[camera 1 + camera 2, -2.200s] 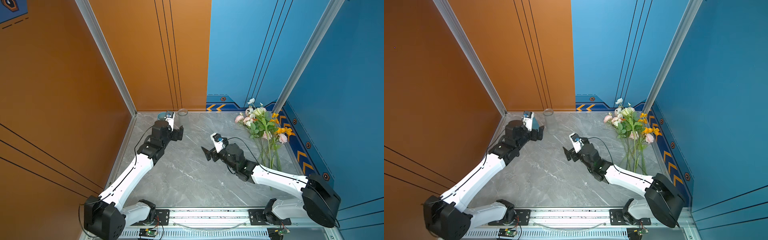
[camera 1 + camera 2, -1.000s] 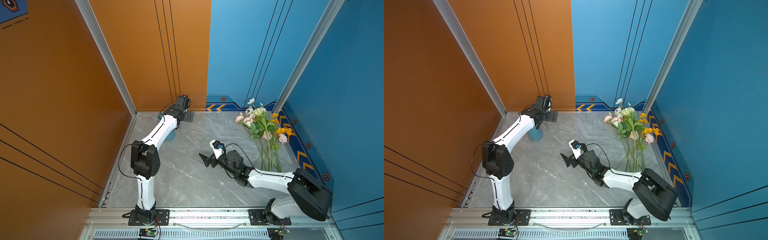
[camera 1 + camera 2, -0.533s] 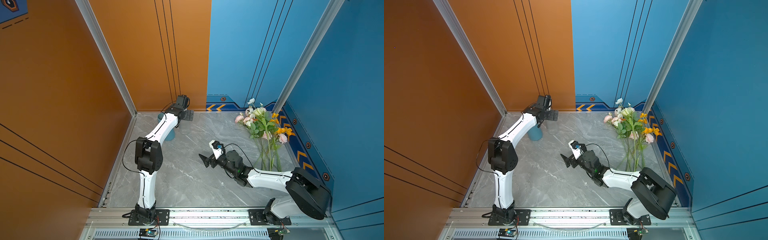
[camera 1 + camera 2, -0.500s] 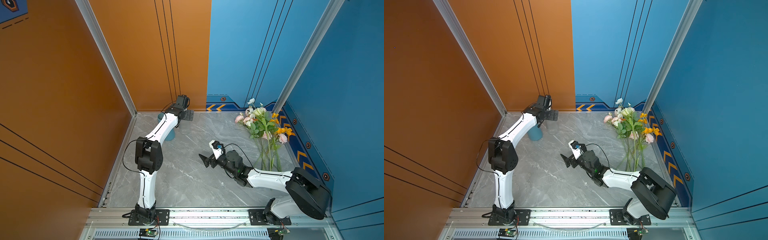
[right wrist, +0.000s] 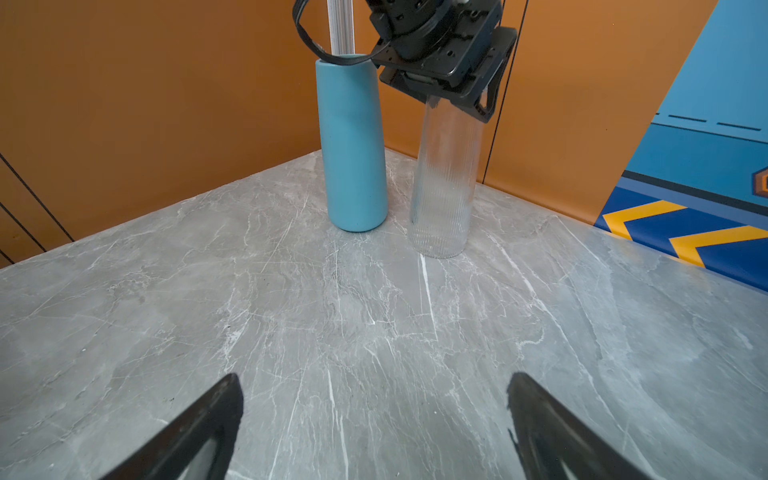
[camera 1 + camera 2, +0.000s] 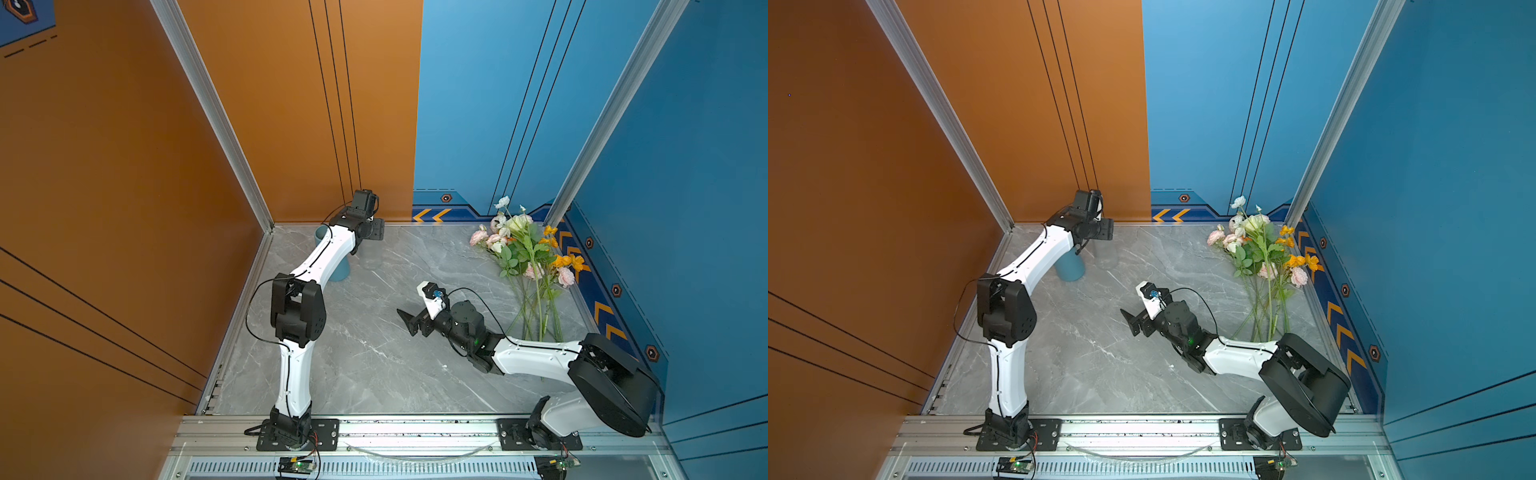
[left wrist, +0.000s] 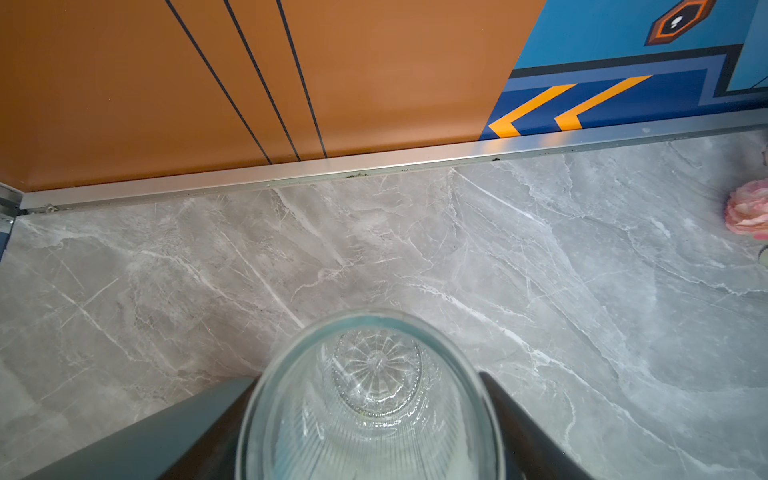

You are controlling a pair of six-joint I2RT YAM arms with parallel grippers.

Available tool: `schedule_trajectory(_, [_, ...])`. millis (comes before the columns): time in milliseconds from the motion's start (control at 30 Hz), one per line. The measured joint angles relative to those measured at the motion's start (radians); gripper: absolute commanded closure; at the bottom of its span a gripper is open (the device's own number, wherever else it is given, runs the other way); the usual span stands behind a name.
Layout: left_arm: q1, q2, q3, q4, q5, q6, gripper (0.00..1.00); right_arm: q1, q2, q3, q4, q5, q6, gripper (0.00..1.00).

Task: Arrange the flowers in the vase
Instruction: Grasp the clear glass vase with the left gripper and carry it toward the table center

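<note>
The flowers (image 6: 524, 249) (image 6: 1260, 249) lie in a loose bunch at the back right of the marble table, stems toward the front; one pink bloom (image 7: 748, 212) shows in the left wrist view. A clear ribbed glass vase (image 6: 370, 261) (image 6: 1106, 258) (image 5: 444, 187) stands upright near the back wall. My left gripper (image 6: 371, 242) (image 6: 1106, 236) (image 7: 368, 380) (image 5: 455, 97) comes down over its mouth, a finger pressed on each side of the rim. My right gripper (image 6: 409, 322) (image 6: 1131, 320) (image 5: 374, 386) hovers open and empty over the table's middle.
A blue vase (image 6: 341, 271) (image 6: 1070, 266) (image 5: 353, 145) stands upright right beside the glass one, partly behind my left forearm. Orange and blue walls close in the back and sides. The metal rail (image 6: 415, 428) runs along the front.
My left arm has swung from the middle left to the back wall and settled over the glass vase. Its jaws have just narrowed onto the rim. The right gripper has hardly moved.
</note>
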Motion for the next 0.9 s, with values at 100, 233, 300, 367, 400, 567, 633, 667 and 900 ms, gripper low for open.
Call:
schedule_trajectory(100, [0.002, 0.000, 0.000, 0.000, 0.007, -0.004, 0.34, 0.000, 0.000, 0.000, 0.000, -0.003, 0.000, 0.00])
schedule_trajectory(233, [0.002, 0.000, 0.000, 0.000, 0.012, -0.003, 0.42, 0.000, 0.000, 0.000, 0.000, -0.005, 0.000, 0.00])
schedule_trajectory(300, [0.002, -0.001, 0.000, 0.000, 0.016, -0.003, 0.46, 0.000, 0.000, 0.000, 0.000, -0.005, 0.000, 0.00])
schedule_trajectory(367, [0.002, -0.004, -0.003, 0.000, 0.019, 0.001, 0.47, 0.000, 0.000, 0.000, 0.000, -0.005, 0.000, 0.00])
schedule_trajectory(400, [-0.002, -0.008, -0.008, 0.000, 0.020, 0.005, 0.48, -0.001, 0.000, 0.000, 0.000, -0.005, 0.000, 0.00])
schedule_trajectory(567, [-0.023, -0.041, -0.047, -0.010, 0.021, 0.016, 0.51, -0.026, 0.000, 0.000, 0.000, -0.005, 0.009, 0.00])
schedule_trajectory(633, [-0.042, -0.066, -0.079, -0.009, 0.021, 0.020, 0.53, -0.047, 0.000, -0.003, 0.001, -0.003, 0.029, 0.00])
schedule_trajectory(667, [-0.053, -0.081, -0.099, -0.007, 0.021, 0.020, 0.53, -0.060, -0.001, -0.006, 0.002, -0.001, 0.040, 0.00])
schedule_trajectory(900, [-0.166, -0.212, -0.255, 0.026, 0.009, 0.029, 0.55, -0.171, -0.044, -0.045, -0.010, 0.048, 0.125, 0.00])
